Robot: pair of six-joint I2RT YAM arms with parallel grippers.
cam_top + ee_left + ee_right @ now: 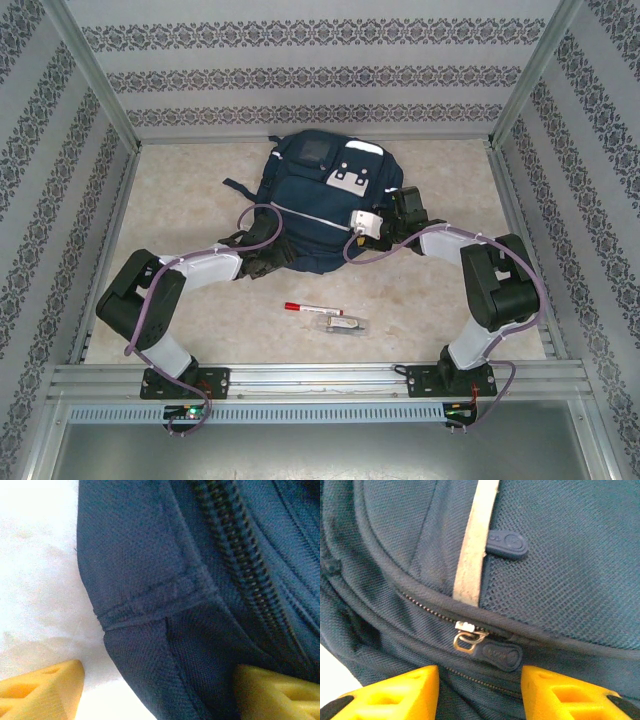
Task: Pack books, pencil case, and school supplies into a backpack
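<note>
2 end effectors are set at the near end of the backpack, which is laid flat in the middle of the worktop. The left end effector is held apart around the bag's bottom corner, and cloth is touched by only 1 finger; the bag could be steadied from there. The right end effector is held apart too, with the zip pull just above the gap and not pinched. The zip looks shut, so nothing can be packed yet. The pen and the small wrapped thing are seen near the front edge, apart from the bag. Bare room is found on both sides of the bag for moving.
</note>
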